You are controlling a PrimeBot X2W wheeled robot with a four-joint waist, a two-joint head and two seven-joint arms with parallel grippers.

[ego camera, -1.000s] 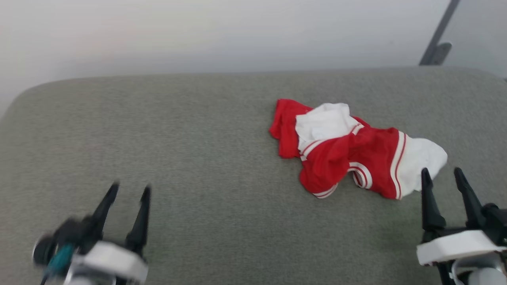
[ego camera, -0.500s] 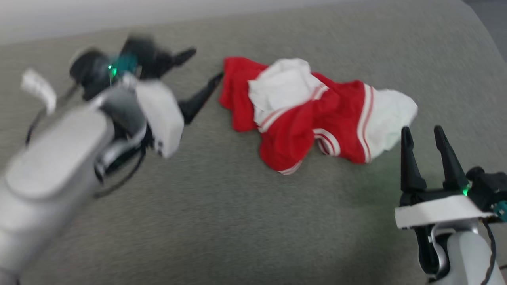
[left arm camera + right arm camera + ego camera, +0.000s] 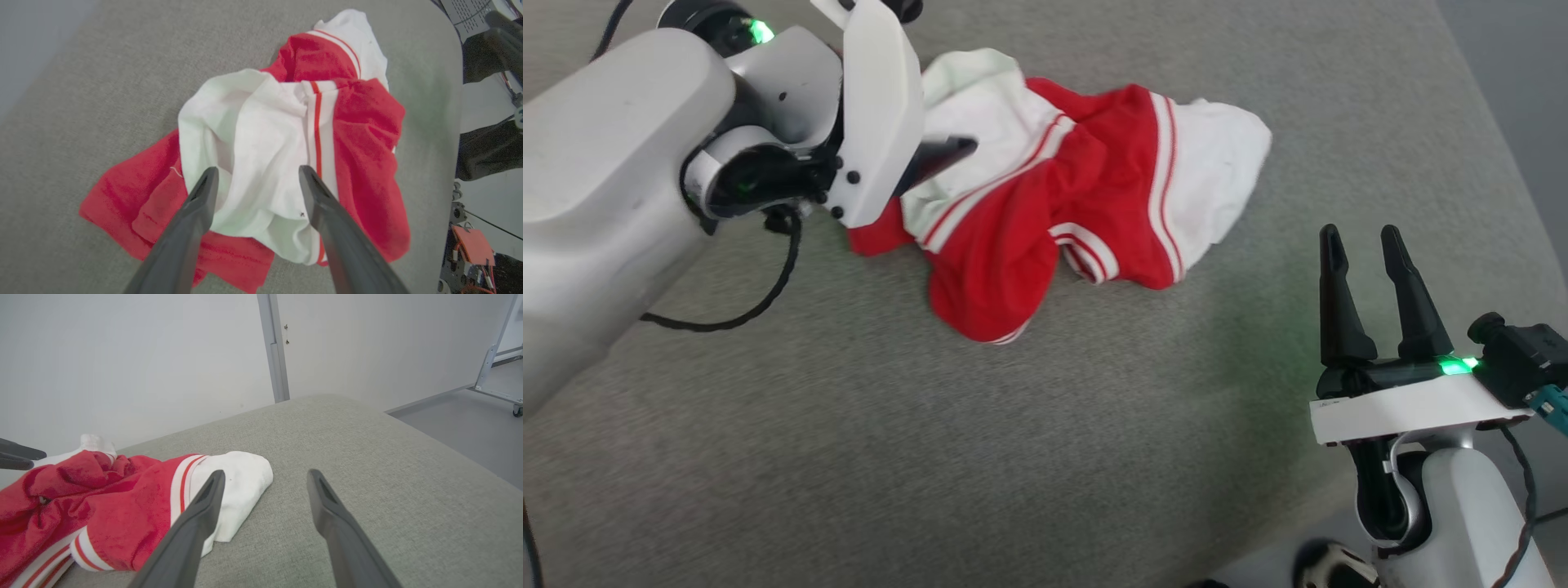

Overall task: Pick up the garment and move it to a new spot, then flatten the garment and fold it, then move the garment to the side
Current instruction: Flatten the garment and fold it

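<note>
Left wrist view: my left fingers [image 3: 198, 212], spread apart, hang over the crumpled garment [image 3: 359, 134] on the grey cushion [image 3: 81, 81]; a second ago they sat well away. My right fingers [image 3: 200, 514] are apart, just beside it.

Left claw [image 3: 257, 169], right claw [image 3: 1360, 233], both agape

- the garment [image 3: 1094, 204] lies crumpled on the padded surface [image 3: 1013, 425].
- the left gripper [image 3: 257, 169] hangs over the garment's left part, its fingers spread either side of a raised fold.
- the right gripper [image 3: 1360, 237] sits to the garment's right, nearer the robot and apart from it.
- a wall [image 3: 122, 355] stands behind the surface.
</note>
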